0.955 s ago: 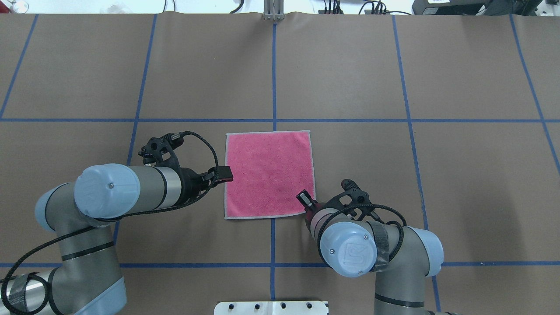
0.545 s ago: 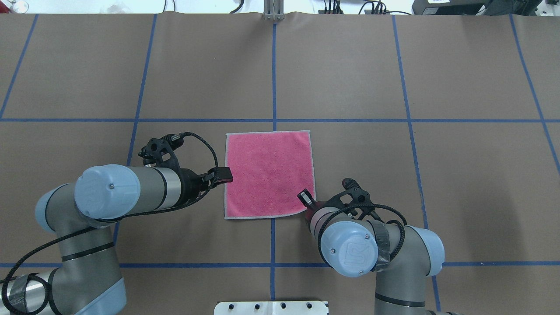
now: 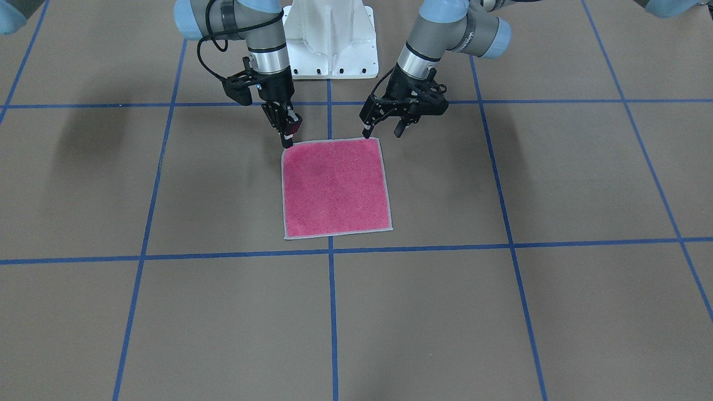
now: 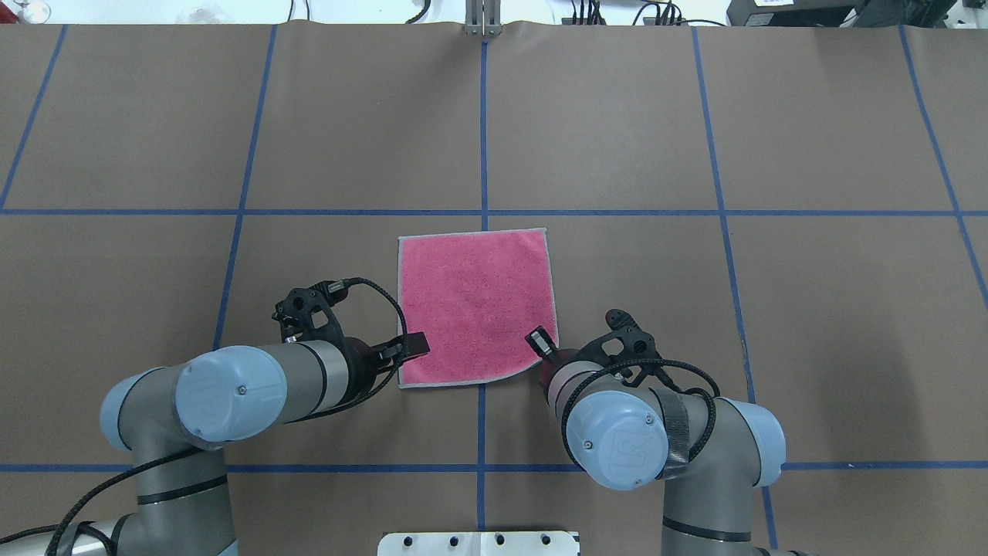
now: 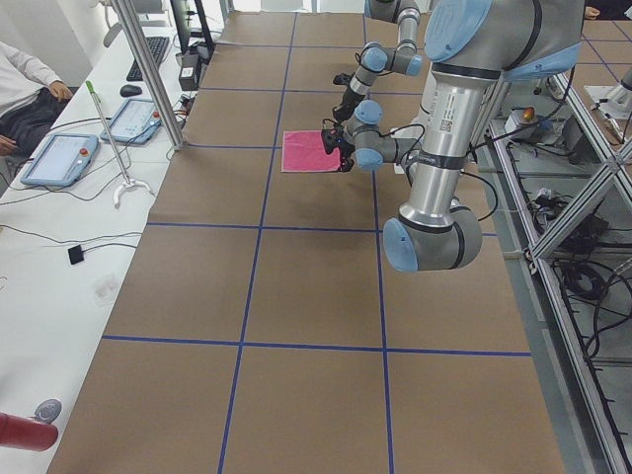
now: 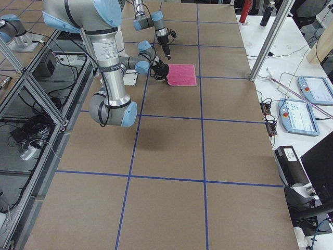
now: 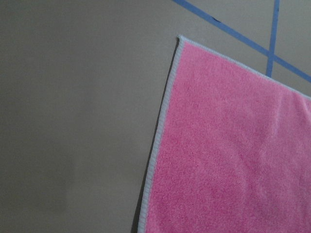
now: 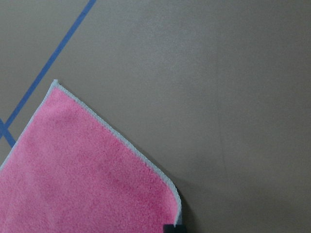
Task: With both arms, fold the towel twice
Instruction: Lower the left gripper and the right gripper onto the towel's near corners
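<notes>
Near the middle of the brown paper-covered table (image 4: 810, 309), which is marked with blue tape lines (image 4: 722, 139), the small square pink terry towel with its light grey stitched border (image 4: 475, 301) lies pink face up across the central tape line. Its far edge is just short of the cross line. Three edges lie flat and straight. The near edge curves upward toward the corner on the robot's right.

The black two-finger right gripper (image 3: 287, 136) comes down onto that corner with its fingers pressed together, pinching the towel's border. The black two-finger left gripper (image 3: 382, 132) hangs at the other near corner with its fingers spread, one to each side of the corner and holding nothing.

Both grey-silver arms reach in from the white bolted pedestal (image 3: 331, 44) on the near side. Broad brown surface stretches beyond the towel's far edge and out to both sides.
</notes>
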`<state>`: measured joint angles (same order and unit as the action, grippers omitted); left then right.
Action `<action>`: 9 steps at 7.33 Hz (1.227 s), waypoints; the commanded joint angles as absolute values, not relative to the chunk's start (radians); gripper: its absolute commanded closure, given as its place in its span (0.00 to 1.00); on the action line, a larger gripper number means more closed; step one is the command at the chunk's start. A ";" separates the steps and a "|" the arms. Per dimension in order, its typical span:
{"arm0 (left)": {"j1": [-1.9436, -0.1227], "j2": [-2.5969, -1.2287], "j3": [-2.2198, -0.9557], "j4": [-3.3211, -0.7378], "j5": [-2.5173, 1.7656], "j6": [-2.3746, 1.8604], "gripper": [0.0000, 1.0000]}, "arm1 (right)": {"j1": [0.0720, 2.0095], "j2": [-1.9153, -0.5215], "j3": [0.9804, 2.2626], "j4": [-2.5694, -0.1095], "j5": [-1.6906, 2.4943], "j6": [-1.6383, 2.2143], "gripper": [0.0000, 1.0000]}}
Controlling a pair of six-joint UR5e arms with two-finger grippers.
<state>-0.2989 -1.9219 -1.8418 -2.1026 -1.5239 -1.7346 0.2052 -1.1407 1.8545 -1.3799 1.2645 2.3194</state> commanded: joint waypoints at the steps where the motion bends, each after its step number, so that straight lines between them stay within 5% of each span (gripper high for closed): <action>1: -0.285 -1.950 -1.812 -2.103 -1.505 -1.753 0.21 | 0.204 -1.140 1.855 -1.379 1.255 2.319 1.00; 3: -0.285 -1.953 -1.796 -2.103 -1.505 -1.750 0.32 | 0.204 -1.140 1.855 -1.379 1.255 2.319 1.00; 9: -0.285 -1.956 -1.786 -2.103 -1.505 -1.740 0.32 | 0.204 -1.143 1.855 -1.378 1.249 2.319 1.00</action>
